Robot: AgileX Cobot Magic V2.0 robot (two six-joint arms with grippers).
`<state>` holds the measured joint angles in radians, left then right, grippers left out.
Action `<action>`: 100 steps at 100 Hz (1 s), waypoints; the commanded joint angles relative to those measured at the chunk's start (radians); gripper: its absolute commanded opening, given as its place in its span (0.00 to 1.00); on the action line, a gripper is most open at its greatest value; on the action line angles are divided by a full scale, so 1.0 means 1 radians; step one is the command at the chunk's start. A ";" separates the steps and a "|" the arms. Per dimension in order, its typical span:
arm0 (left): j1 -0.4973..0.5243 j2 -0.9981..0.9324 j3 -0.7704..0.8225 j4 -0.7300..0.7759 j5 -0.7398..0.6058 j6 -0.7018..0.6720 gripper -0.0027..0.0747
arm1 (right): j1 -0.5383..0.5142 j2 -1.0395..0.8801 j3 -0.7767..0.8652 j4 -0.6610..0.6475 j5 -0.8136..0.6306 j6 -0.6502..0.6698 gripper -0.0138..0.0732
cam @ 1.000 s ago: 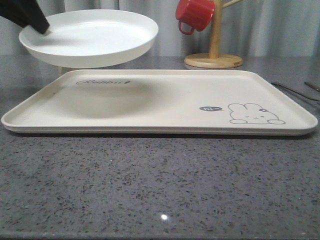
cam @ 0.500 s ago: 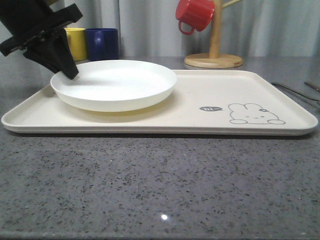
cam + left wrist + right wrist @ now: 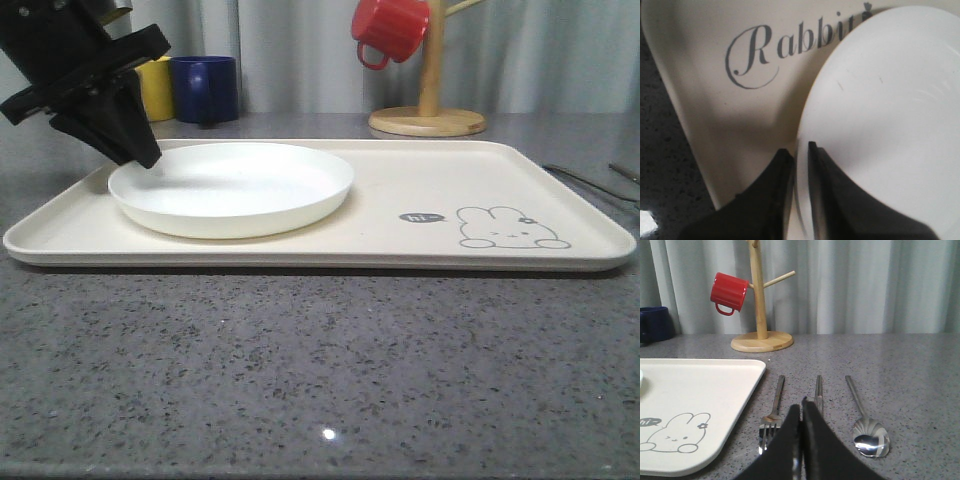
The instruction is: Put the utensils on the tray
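Note:
The cream tray (image 3: pixel 400 180) lies across the grey counter, with a round white plate (image 3: pixel 240 185) resting on its left half. My left gripper (image 3: pixel 140 158) is letting go of the plate's left rim. In the left wrist view its black fingers (image 3: pixel 800 147) are opening at the plate's (image 3: pixel 890 100) edge, beside the "Rabbit" script on the tray (image 3: pixel 715 100). Right of the tray (image 3: pixel 700 390), the fork (image 3: pixel 774 410), chopsticks (image 3: pixel 818 387) and spoon (image 3: pixel 867 432) lie side by side on the counter. My right gripper (image 3: pixel 801 402) is shut just over the chopsticks' near end. Thin utensil handles (image 3: pixel 590 180) show at the right edge.
A wooden mug tree (image 3: pixel 428 110) with a red mug (image 3: pixel 388 28) hanging on it stands behind the tray. A yellow mug (image 3: pixel 155 88) and a blue mug (image 3: pixel 205 88) sit at the back left. A grey curtain closes off the back.
The plate has come down from mid-air above the tray's left end to rest on the tray, my left gripper lowering with it.

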<state>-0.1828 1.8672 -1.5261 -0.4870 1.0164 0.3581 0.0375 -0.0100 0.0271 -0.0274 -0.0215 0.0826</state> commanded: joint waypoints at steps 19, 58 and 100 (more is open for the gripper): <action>-0.007 -0.048 -0.037 -0.036 -0.026 -0.009 0.46 | -0.006 -0.022 -0.017 0.000 -0.084 -0.006 0.08; -0.005 -0.201 -0.037 -0.025 -0.145 -0.009 0.46 | -0.006 -0.022 -0.017 0.000 -0.084 -0.006 0.08; -0.003 -0.590 0.291 0.076 -0.505 -0.029 0.46 | -0.006 -0.022 -0.017 0.000 -0.084 -0.006 0.08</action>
<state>-0.1828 1.3932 -1.2935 -0.4137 0.6540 0.3483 0.0375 -0.0100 0.0271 -0.0274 -0.0215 0.0826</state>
